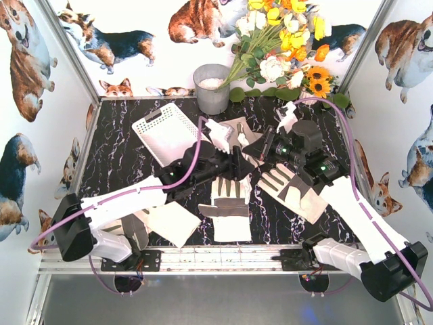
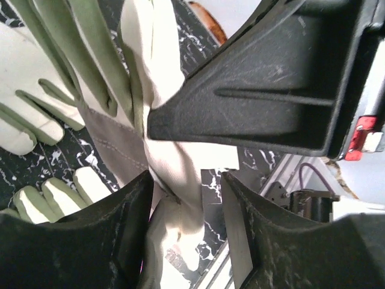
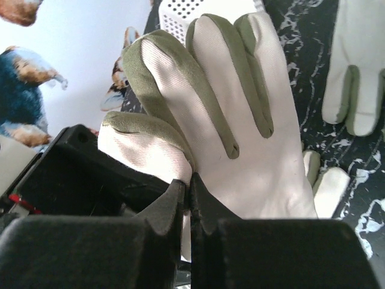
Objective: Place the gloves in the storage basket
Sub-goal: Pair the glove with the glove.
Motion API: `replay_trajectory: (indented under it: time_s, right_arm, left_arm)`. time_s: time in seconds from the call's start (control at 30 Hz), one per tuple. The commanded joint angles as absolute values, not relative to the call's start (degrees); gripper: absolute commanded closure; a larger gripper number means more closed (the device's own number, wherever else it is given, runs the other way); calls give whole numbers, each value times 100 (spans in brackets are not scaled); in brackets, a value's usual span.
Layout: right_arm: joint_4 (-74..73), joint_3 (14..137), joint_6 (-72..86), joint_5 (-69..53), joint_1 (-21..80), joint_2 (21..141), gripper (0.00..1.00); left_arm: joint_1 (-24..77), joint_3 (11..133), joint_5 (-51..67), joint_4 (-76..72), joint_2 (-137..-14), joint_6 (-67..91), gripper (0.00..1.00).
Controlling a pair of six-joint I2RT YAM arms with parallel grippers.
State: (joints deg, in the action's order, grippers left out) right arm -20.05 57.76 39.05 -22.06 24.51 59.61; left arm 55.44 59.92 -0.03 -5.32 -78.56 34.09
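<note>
Right claw (image 3: 187, 191) pinched shut on glove (image 3: 240, 132), left claw (image 2: 186, 201) half open astride glove cuff (image 2: 174, 162), basket (image 1: 162, 128) just beyond left claw.

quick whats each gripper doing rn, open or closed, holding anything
left gripper: open, glove fabric between the jaws, not clamped
right gripper: shut on a glove
</note>
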Motion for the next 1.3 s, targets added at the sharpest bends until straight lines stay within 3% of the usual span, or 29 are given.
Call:
replay_trajectory:
  time_s: [0.0,0.27,0.4,0.5,0.57,0.67,0.73,0.8,1.27]
  right_arm:
    - [-1973,6102,3940,-1620,2503,5913,100]
    - [-2131,6100,3938,-1363,2509,5911,100]
    - [-2171,6114,3911,-1326,2514,5954,100]
    - [-2296,6185,3777,-1306,2505,5972,98]
    - [-2408,6273,3634,-1345,2477,5994,81]
    - [-2432,6323,3503,-1696,2260,6010,43]
    - [-2294,6271,3538,-2127,2043,5990,25]
    - [-2053,6144,3637,-2601,1820,5956,15]
    - [-504,4780,4313,-4318,1296,5396,10]
  left_arm:
    - [5680,6309,-414,13,-8060,3190,59]
    - [5721,6429,-752,396,-8182,3175,67]
    - [5722,6477,-632,414,-8251,3167,89]
    - [5722,6455,-618,441,-8163,3169,100]
    - [5714,6407,-618,458,-8038,3182,100]
    - [5647,6405,-509,728,-7890,3179,100]
    - [5561,6426,-344,903,-7810,3215,100]
    - [5450,6411,-112,958,-7731,3293,100]
    - [4567,6288,579,901,-7243,4329,100]
